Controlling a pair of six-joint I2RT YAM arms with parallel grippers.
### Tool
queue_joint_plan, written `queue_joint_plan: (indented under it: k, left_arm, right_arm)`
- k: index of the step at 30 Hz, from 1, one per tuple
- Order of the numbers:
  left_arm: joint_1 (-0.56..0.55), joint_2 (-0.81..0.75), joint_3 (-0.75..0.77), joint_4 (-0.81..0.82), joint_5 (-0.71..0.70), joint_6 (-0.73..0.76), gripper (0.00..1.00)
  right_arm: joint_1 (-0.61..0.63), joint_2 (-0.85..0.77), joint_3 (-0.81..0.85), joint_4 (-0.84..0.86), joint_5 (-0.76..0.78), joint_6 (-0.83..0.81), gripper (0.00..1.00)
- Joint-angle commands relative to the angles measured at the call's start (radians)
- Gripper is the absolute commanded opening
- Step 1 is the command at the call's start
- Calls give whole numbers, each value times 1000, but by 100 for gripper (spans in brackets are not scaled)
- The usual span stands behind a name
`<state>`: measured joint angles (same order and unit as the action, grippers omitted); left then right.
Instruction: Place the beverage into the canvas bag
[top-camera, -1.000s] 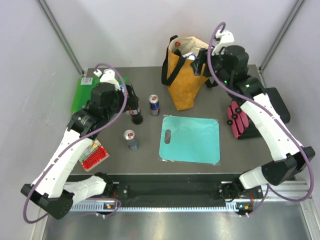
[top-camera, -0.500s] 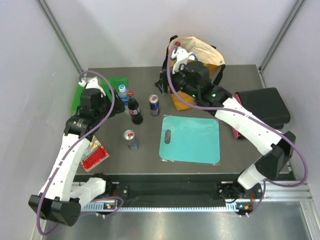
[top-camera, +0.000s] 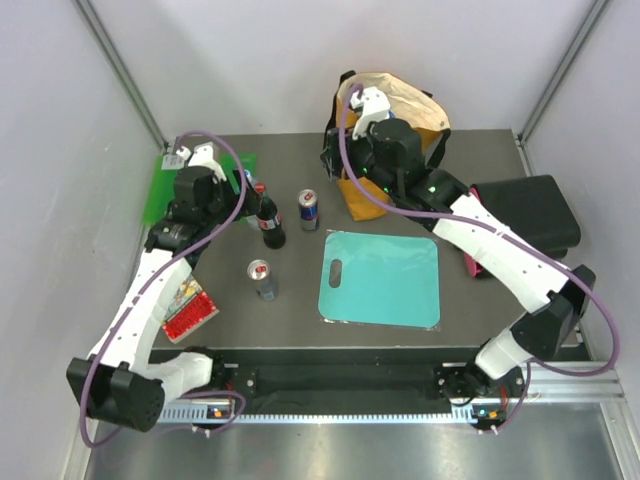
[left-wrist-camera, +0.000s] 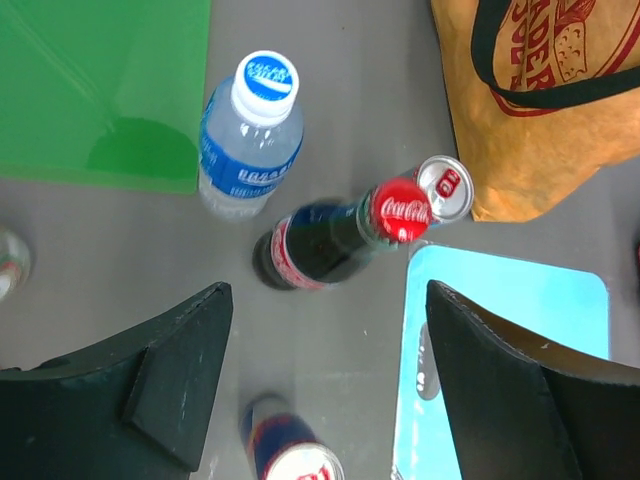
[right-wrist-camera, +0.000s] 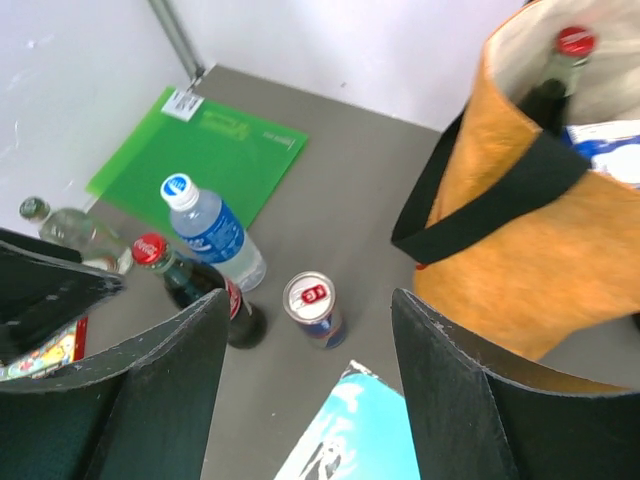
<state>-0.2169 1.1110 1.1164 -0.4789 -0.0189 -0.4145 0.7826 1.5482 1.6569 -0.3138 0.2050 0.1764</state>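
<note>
At the worktop's (top-camera: 230, 320) ten o'clock, the red-capped dark glass cola bottle (top-camera: 268, 222) stands free, well apart from the mustard-yellow canvas bag (top-camera: 362, 198) at twelve.
Approach step, I judge: the left fingers (left-wrist-camera: 170, 370) hover spread wide and empty above the bottle. The right fingers (right-wrist-camera: 150, 400) are also spread and empty. The next move calls for lowering and closing round the neck.

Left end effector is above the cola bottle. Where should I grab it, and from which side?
Probably the narrow neck just under the red cap of the cola bottle, coming straight down. It stands upright, and the water bottle and can stand close on either side, so a side approach looks crowded. The open left end effector hangs nearly over it.
</note>
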Motion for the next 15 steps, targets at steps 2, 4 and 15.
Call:
queue_joint_plan:
  k: [2,4,15]
  left_arm:
    - [-41,56,-38,230,14,82,82]
    - [-56,85,-38,264,4,103,81]
    - [-134,147,-90,388,-131,200,73]
  right_arm:
    - [-5,-114,-32,59,57,-3,66]
    - [-8,-128,-51,70,56,-14,66]
    - [-55,-229,-200,137,11,-35,66]
